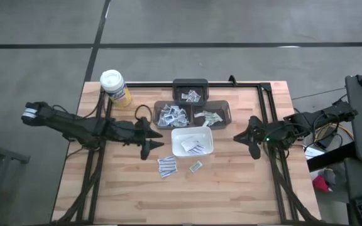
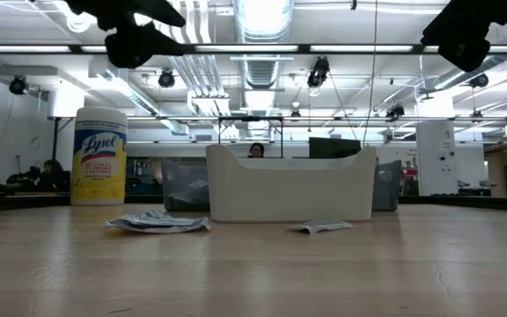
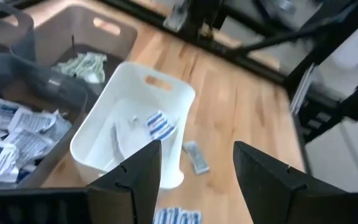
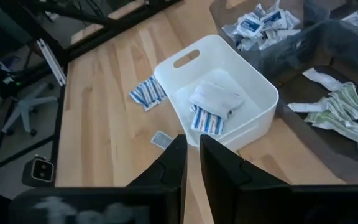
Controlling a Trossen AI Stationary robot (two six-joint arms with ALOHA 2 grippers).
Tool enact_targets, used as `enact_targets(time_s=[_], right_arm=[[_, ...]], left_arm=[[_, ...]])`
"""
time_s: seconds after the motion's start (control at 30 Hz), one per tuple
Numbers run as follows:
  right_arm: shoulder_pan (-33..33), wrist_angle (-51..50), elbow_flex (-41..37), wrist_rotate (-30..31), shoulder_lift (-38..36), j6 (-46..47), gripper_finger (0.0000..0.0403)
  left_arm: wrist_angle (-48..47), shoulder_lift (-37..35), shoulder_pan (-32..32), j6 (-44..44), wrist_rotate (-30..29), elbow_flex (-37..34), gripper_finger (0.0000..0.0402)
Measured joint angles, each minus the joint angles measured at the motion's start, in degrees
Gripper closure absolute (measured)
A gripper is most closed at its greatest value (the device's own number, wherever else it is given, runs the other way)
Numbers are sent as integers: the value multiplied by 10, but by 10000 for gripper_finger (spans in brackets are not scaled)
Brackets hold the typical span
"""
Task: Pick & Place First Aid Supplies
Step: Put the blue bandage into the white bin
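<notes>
High view: the left hand (image 1: 148, 148) hangs half open beside the white tray (image 1: 191, 141), holding nothing. The right hand (image 1: 246, 139), fingers narrowed to a slit and empty, waits on the tray's other side. Packets (image 1: 193, 148) lie in the tray; more (image 1: 166, 166) lie on the worktop (image 1: 231, 188) toward its front edge, others in the grey bins (image 1: 170, 115) behind.

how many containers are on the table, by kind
white tray: 1
grey bins: 3
yellow canister with white lid: 1
total: 5 containers
</notes>
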Motion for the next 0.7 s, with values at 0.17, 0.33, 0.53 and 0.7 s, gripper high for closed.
enact_targets(time_s=[0.17,0.33,0.53,0.7], right_arm=[[0,61,-37,0,-52,-39,360],[0,112,-67,-1,-105,-85,360],[0,122,-87,-33,-162,-111,360],[0,177,-111,-54,-203,-169,360]], left_arm=[[-93,53,-2,5,0,80,204],[-140,91,-4,3,-1,126,204],[-159,118,-16,-27,0,143,204],[-163,129,-28,-63,0,144,204]])
